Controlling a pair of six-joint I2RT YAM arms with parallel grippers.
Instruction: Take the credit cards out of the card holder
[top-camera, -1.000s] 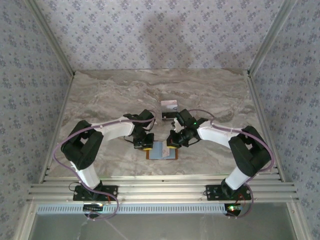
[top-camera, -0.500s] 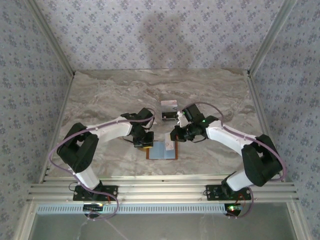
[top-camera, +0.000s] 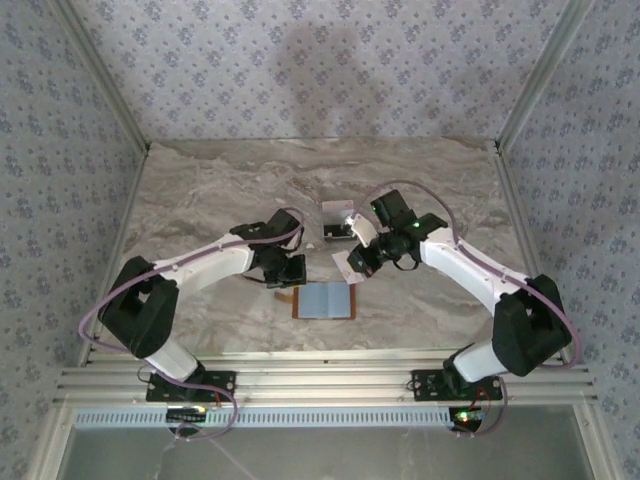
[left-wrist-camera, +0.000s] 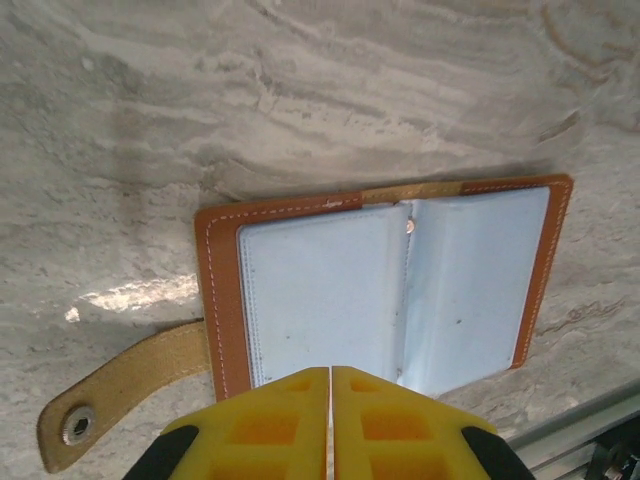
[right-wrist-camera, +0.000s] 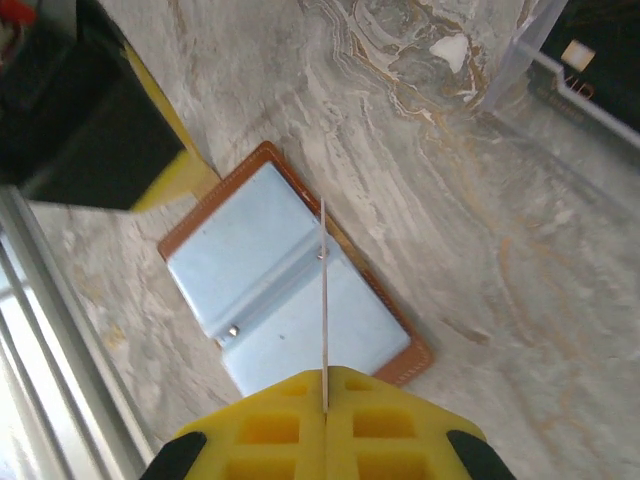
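- Grey-veined marble desk: carries everything; bare stretches lie well apart from both pincers.
- Brown card holder: lies open and flat, grey-blue inside up, below and nearer the arm bases than both pincers. Neither pincer touches it. No card shows in its panels; whether a pocket hides one cannot be told.
- Clear plastic tray: just beyond the right pincer, on its far side from the card holder. Pale and dark flat items lie inside, probably cards already removed.
- Right pincer: lifted above the desk between card holder and tray, yellow fingers pressed onto one thin pale credit card, seen edge-on.
- Left pincer: fingers pressed together, nothing between them, poised over the far edge of the open holder.
- Tan strap with snap: sticks out from the holder's side, to the left of the left pincer.
- Step in hand, by judgement: one card drawn out and on its way to the tray.
- Next move calls for: bringing the card over the tray wall, then spreading the fingers to drop it.
- In the way: the tray's upright wall; a held card tilted low could catch on it.
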